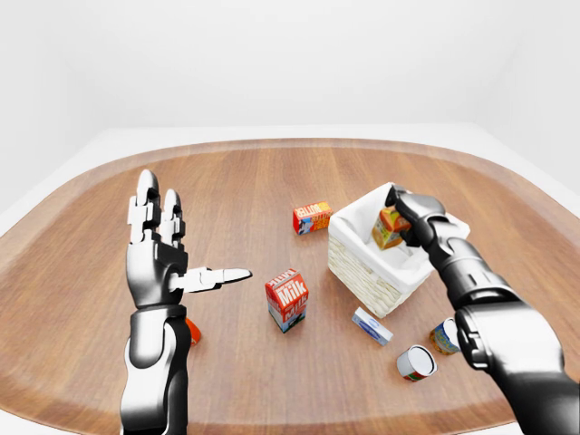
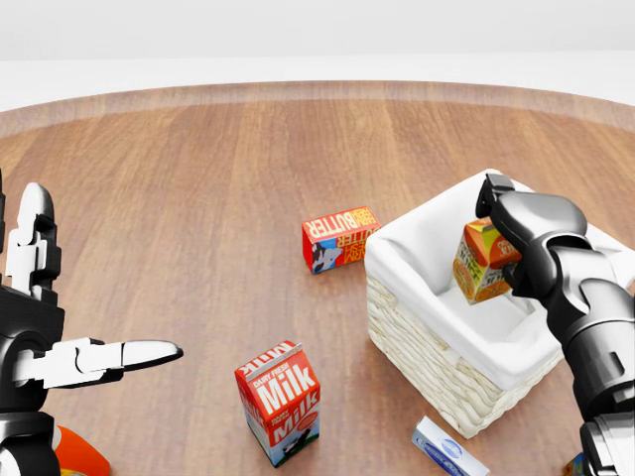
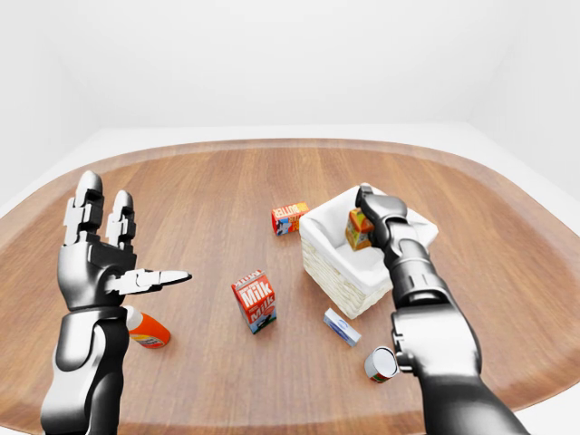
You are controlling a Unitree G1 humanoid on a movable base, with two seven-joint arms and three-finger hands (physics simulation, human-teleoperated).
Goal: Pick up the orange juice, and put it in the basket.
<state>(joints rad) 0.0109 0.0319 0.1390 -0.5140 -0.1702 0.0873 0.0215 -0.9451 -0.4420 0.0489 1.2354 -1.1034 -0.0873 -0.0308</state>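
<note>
- The placing step is in hand: the right hand [image 2: 516, 243] grips the orange juice [image 2: 480, 262] with its fingers closed round the carton's top, holding it inside the mouth of the basket [image 2: 417, 327], above the white liner.
- The carton hangs roughly upright, its long axis near vertical but tilted, with the gabled top under the fingers and leaning toward the right of the head view, and the base down toward the liner floor. Whether the base touches the liner I cannot tell.
- The next move, as I judge it, calls for lowering the carton a little and opening the fingers, then lifting the hand clear of the basket rim without dragging the liner.
- The left hand [image 1: 161, 263] is held up with fingers spread, holding nothing, well apart from the basket.
- The milk carton [image 2: 279, 402] and butter box [image 2: 339, 238] stand on the wooden surface [image 2: 198, 198], outside the basket.
</note>
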